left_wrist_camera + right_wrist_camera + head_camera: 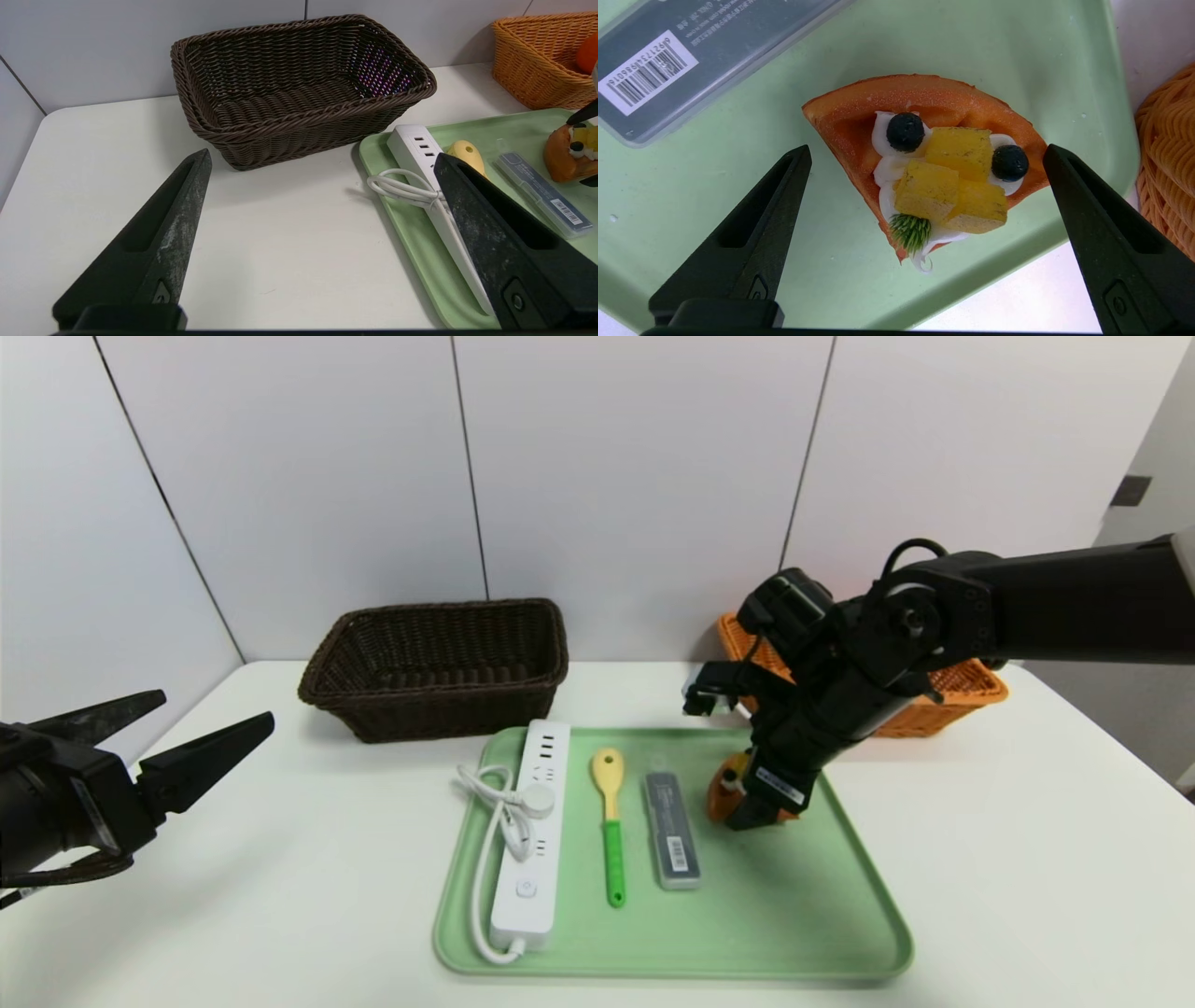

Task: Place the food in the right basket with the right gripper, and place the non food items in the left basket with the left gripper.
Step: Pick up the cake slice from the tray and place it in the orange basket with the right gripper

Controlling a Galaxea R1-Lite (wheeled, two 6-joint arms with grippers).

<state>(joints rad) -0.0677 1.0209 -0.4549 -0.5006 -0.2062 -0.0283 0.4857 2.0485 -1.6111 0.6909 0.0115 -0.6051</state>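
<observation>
Both right pincer (pixel 924 154) fingers straddle waffle (pixel 924 154) — untouched.

We see a wedge of cake (pixel 924 172) flat on the green tray (pixel 822 933), orange crust, white cream, yellow cubes and two dark berries on top. Beside it lie a grey case (pixel 671 831) with a barcode label, a yellow-and-green spoon (pixel 611 821) and a white power strip (pixel 532 831) with its coiled cord. Behind stand a dark brown basket (pixel 439 663) and an orange basket (pixel 962 695).
</observation>
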